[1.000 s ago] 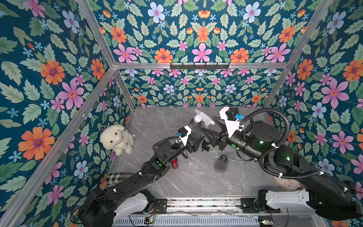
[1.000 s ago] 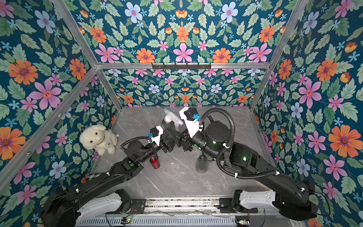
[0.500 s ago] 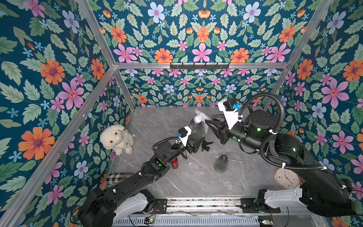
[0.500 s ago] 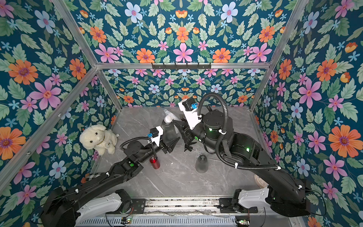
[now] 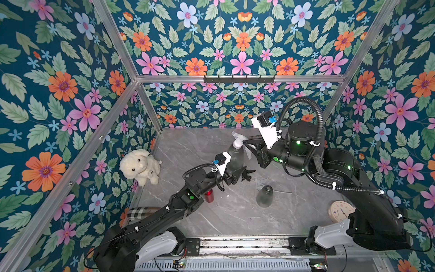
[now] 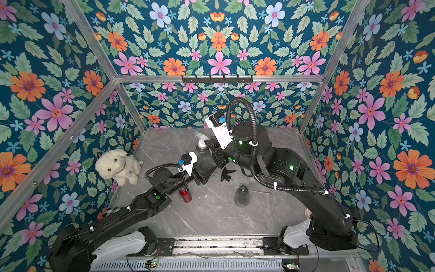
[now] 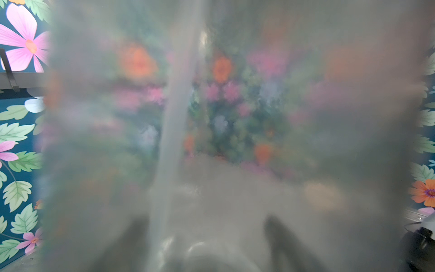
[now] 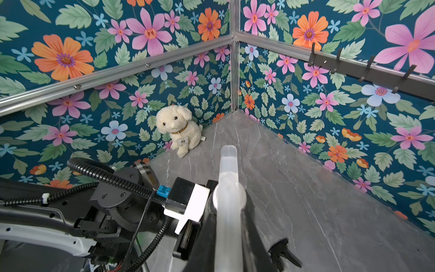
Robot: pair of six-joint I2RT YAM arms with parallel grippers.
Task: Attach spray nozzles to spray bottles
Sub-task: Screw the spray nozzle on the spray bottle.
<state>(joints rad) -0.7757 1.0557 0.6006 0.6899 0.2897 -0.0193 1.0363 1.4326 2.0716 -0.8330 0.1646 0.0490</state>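
Right in the middle of the tabletop (image 5: 235,219), both arms meet over one grey bottle (image 5: 236,154). The left fingers (image 6: 209,171) are closed around its body from the side, holding it upright. I cannot tell whether its base touches the tabletop. The left wrist view is filled with the bottle's hazy wall (image 7: 306,117), and a pale dip tube (image 7: 179,131) runs down inside it.

On the bottle's neck sits the white nozzle (image 5: 237,140), and the right fingers (image 8: 253,235) are clamped tight on it, one on each side of its head. The right wrist view looks straight along the nozzle (image 8: 228,179), with its spout pointing toward the far corner. Whether it is screwed down cannot be told from here.

The black nozzle (image 5: 248,174) lies on its side just beside the left fingers, touched by neither arm. Nearer the front, the second grey bottle (image 5: 264,195) stands upright, its neck open and bare. The red bottle (image 5: 208,196) stands close under the left arm, partly hidden by it in both top views.

Over by the left wall, a plush dog (image 5: 140,164) sits well apart from all this.
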